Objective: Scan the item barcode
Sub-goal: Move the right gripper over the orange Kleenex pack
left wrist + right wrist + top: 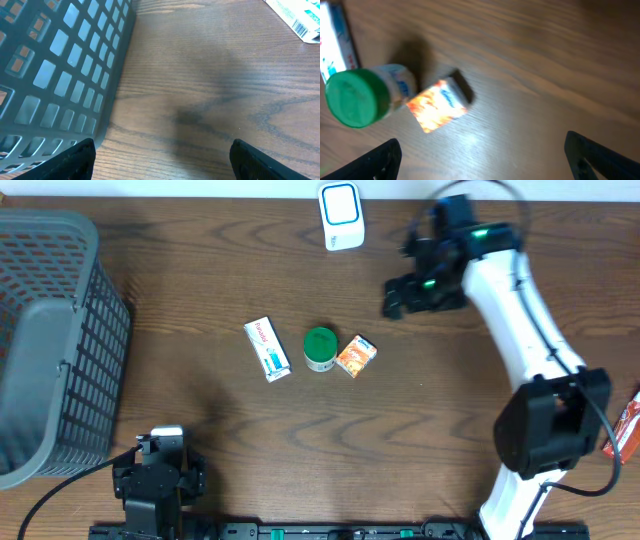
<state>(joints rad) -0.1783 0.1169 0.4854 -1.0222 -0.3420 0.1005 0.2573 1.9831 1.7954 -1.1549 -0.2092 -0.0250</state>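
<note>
three items lay in a row near the middle of the worktop point(420, 440): a white box point(267, 349), a green-capped bottle point(320, 348) and, just beside it, an orange carton point(356, 355). the white scanner point(341, 215) stood at the far edge and a grey basket point(100, 350) at the left edge. the right gripper point(395, 298) hovered between the carton and the far edge, its fingers released and empty. the left gripper point(160, 162) sat near the front-left corner beside the basket, fingers spread, holding nothing.
</note>
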